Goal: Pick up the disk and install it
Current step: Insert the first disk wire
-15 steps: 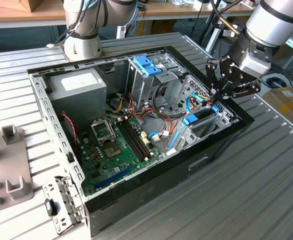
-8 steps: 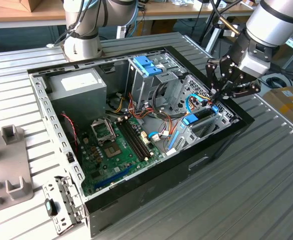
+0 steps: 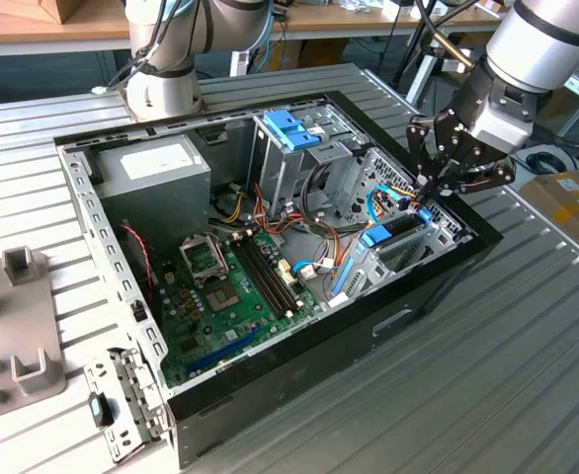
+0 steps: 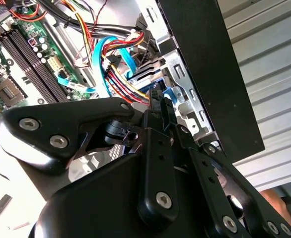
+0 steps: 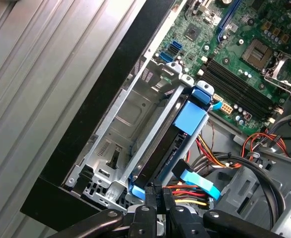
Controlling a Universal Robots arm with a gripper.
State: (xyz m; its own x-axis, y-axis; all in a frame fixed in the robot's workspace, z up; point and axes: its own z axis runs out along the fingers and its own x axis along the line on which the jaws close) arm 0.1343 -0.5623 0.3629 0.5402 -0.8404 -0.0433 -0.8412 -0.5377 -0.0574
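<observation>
The disk (image 3: 396, 229) stands on edge in the metal drive bay (image 5: 128, 111) at the corner of the open computer case (image 3: 448, 281), on the exterior view's right. Its dark body (image 5: 160, 153) is framed by a blue carrier, whose end also appears in the second wrist view (image 4: 173, 94). My gripper (image 3: 426, 200) hangs over the disk's end nearest the cables. The fingers are nearly shut in both wrist views (image 4: 164, 101) (image 5: 160, 194). Their tips sit at the disk's end, with something thin held between them.
Inside the case lie the motherboard (image 3: 220, 296), a grey power-supply box (image 3: 151, 173), a drive cage with a blue handle (image 3: 291, 128) and coloured cable bundles (image 5: 205, 196) close to the disk. A second arm's base (image 3: 161, 94) stands behind the case. A grey fixture (image 3: 13, 336) sits on the exterior view's left.
</observation>
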